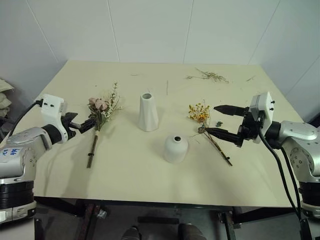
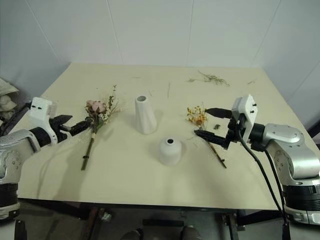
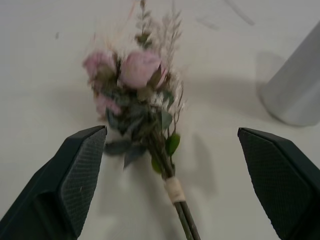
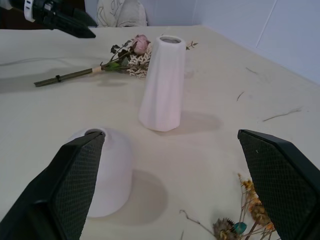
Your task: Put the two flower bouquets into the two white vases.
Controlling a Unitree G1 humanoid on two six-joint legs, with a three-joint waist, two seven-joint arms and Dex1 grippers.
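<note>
text: we read none | labels: we find no brand or number on the tall tapered matte white vase (image 1: pixel 148 113) or the short domed white vase (image 1: pixel 175 148) | blue marks on left arm's grey shell (image 1: pixel 11 152): unreadable

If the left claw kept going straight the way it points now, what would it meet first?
Most likely the pink bouquet: it lies on the table between the open left claw fingers, just ahead. Depth is hard to judge.

— How is the left gripper (image 1: pixel 86 124)?
— Jaws wide apart, holding nothing, reaching in level from the bench's left edge.
— And the right gripper (image 1: pixel 218 120)?
— Also spread and empty, pointing level inward from the bench's right edge.
</note>
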